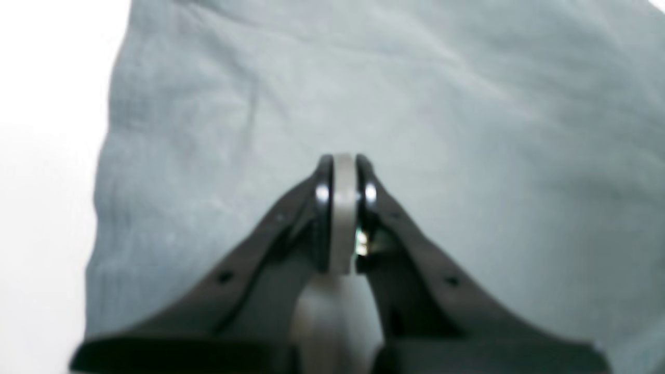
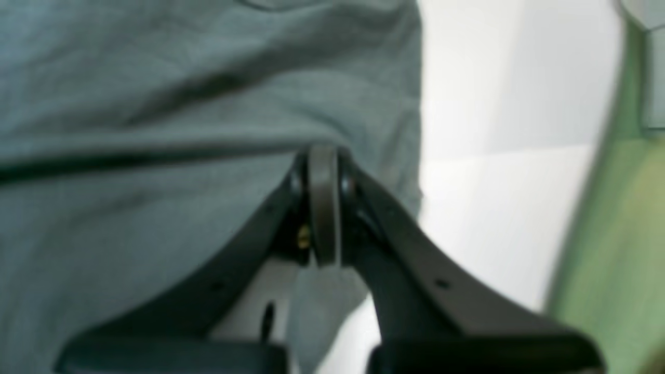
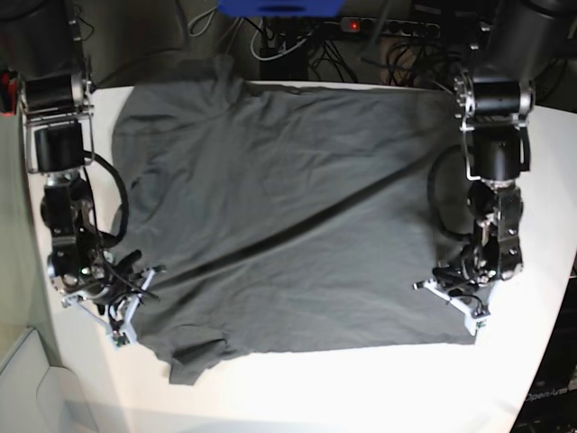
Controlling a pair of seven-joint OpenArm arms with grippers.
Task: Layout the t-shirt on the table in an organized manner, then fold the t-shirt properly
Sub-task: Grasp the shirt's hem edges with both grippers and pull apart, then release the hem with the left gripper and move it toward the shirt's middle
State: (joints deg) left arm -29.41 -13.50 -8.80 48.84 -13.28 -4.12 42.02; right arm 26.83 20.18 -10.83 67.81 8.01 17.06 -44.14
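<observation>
- Cables, a power strip with a red light point(image 3: 352, 25) and a blue object point(image 3: 280, 7) are sitting in the dark background behind the white table point(image 3: 361, 383).
- Spreading over most of the table, the t-shirt point(image 3: 288, 216) is lying nearly flat, with a long diagonal crease running across its middle.
- One sleeve is reaching toward the table's far corner on the base view's left side, and the other sleeve is curling up at the near edge on that same side.
- The left gripper point(image 1: 344, 161) is sitting at the shirt's edge on the base view's right side point(image 3: 431, 287), its jaws pressing together on a thin pale strip between the pads, with the grey fabric point(image 1: 467, 130) filling the wrist view beyond.
- Whether that gripper is pinching the cloth is unclear from the blurred wrist view.
- The right gripper point(image 2: 323, 153) is sitting at the shirt's opposite edge point(image 3: 151, 272), jaws likewise closing fully, with fabric point(image 2: 156, 104) hanging behind and under it.
- White table surface point(image 2: 493, 208) is showing just beside the shirt's edge in the right wrist view, and a green blur point(image 2: 613, 234) is lying further out.
- Both arms are standing well apart, one at each side of the shirt.
</observation>
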